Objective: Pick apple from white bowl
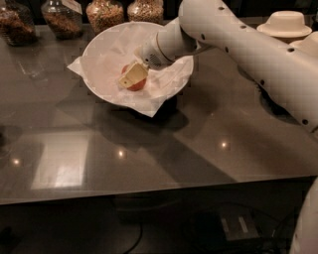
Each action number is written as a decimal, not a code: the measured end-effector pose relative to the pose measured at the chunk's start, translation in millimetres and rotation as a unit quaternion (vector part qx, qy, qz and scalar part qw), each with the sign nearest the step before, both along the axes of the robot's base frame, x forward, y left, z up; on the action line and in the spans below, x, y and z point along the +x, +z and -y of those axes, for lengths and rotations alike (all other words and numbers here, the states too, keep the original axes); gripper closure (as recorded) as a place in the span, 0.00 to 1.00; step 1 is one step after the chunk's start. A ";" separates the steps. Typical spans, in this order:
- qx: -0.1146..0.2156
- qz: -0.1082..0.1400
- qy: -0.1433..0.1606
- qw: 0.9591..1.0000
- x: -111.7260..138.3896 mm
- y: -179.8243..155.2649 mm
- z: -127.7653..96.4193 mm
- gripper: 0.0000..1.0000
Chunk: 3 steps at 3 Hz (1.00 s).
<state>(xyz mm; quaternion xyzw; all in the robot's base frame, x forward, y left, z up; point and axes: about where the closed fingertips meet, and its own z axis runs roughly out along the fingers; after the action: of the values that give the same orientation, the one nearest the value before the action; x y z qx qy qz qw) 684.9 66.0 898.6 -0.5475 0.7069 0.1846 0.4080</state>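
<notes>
- Roughly midway: white arm's beige gripper (132,76) sits on small red-orange apple (138,86), inside wide paper-lined white bowl (97,44) near dark glossy counter's (164,149) far edge.
- Closed on it or not: cannot tell.
- Left: lift apple out.

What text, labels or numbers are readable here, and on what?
None readable.
White tag on a jar: too blurred to read.
Gripper, at the apple in the white bowl: no markings visible.
</notes>
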 end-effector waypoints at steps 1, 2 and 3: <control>-0.004 -0.001 -0.002 1.000 4.3 -8.4 1.0 0.26; -0.009 -0.003 -0.006 1.000 9.6 -18.5 2.9 0.29; -0.015 -0.006 -0.009 1.000 13.2 -27.3 5.6 0.31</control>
<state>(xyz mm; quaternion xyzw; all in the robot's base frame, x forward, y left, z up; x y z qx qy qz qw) 698.1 60.4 871.4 -0.5458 0.7173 0.1735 0.3969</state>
